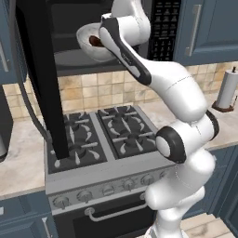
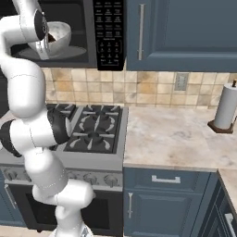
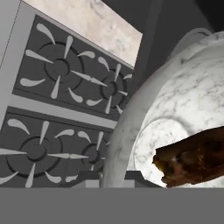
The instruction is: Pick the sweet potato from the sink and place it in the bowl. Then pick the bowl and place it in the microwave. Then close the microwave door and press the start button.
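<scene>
Arm perhaps hides fingers at the bowl.

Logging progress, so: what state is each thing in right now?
Microwave door: swung open.
Microwave: open, dark inside.
Bowl: tilted, at the microwave's mouth, holding the potato.
Sweet potato: in the bowl.
Gripper: hidden at the bowl; grip unclear.
Stove: burners bare.

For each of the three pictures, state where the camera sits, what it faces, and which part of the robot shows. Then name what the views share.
Left base view: behind the arm's left, facing the stove and open microwave; arm at right.
Right base view: behind its right, facing stove, counter and paper towel roll; arm at left.
Hand view: on the hand, looking into the bowl at the sweet potato, burners beyond.
Shared: bowl, sweet potato, stove.
</scene>
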Motion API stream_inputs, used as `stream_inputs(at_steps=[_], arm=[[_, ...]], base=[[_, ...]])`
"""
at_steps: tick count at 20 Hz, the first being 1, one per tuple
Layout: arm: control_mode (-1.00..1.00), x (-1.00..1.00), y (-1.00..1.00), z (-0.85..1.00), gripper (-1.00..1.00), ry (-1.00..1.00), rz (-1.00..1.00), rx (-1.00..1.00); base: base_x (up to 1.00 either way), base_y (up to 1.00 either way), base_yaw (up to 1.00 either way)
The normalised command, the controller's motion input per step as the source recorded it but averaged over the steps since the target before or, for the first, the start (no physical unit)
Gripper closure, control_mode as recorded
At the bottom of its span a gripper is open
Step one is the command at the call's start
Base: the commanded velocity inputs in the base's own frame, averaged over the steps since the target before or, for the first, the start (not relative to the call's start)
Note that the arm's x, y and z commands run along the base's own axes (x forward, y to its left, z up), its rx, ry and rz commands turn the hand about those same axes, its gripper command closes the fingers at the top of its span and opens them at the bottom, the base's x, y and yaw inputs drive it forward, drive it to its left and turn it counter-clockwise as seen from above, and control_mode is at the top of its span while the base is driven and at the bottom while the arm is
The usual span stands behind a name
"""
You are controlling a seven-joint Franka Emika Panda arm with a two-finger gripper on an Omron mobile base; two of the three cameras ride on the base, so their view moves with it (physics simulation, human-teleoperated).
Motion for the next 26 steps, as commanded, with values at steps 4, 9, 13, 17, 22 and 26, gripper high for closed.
stream_inputs(at_steps=[4,9,13,17,22,26], arm=[[-1.00,0.71,0.20,-0.27,1.00,0.00,0.00,-0.05],[-1.00,0.51,0.10,-0.17,1.00,0.00,0.00,-0.02],[-1.00,0.16,0.04,-0.12,1.00,0.00,0.00,0.00],[-1.00,-0.12,0.00,0.00,-1.00,0.00,0.00,0.00],[-1.00,-0.07,0.00,0.00,-1.00,0.00,0.00,0.00],[-1.00,-0.62,-0.04,-0.02,-1.00,-0.03,0.00,0.03]], base=[[0.00,0.00,0.00],[0.00,0.00,0.00],[0.00,0.00,0.00],[0.00,0.00,0.00],[0.00,0.00,0.00],[0.00,0.00,0.00]])
